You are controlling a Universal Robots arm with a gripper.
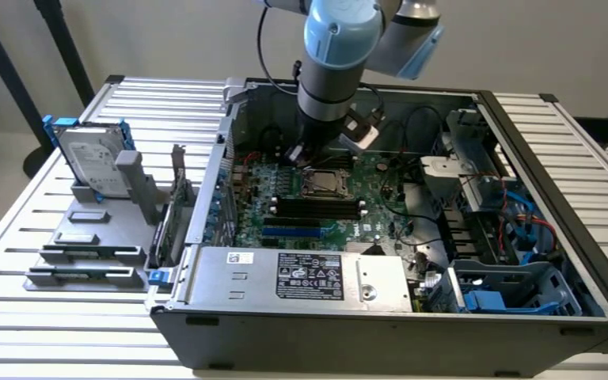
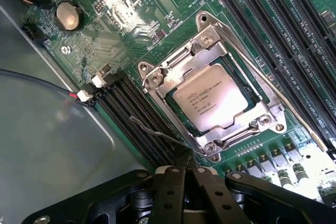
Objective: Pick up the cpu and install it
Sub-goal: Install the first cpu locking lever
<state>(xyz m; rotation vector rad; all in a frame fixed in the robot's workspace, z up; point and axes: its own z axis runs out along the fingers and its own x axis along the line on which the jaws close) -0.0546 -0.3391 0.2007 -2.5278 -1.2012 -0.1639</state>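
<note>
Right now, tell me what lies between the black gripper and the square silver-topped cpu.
In the wrist view, the silver metal socket frame and a thin grey wire lie between the black gripper and the square silver-topped cpu.

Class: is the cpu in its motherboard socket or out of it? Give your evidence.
In. The cpu lies flat inside the metal socket frame on the motherboard, its printed silver top facing up.

The counter (image 1: 61, 317) is a white slatted surface. An open PC case (image 1: 389, 317) rests on it, taking up the middle and the exterior view's right. Just beside it, on the exterior view's left, sits a grey rack (image 1: 88, 257) holding an upright hard drive (image 1: 91, 162).
</note>
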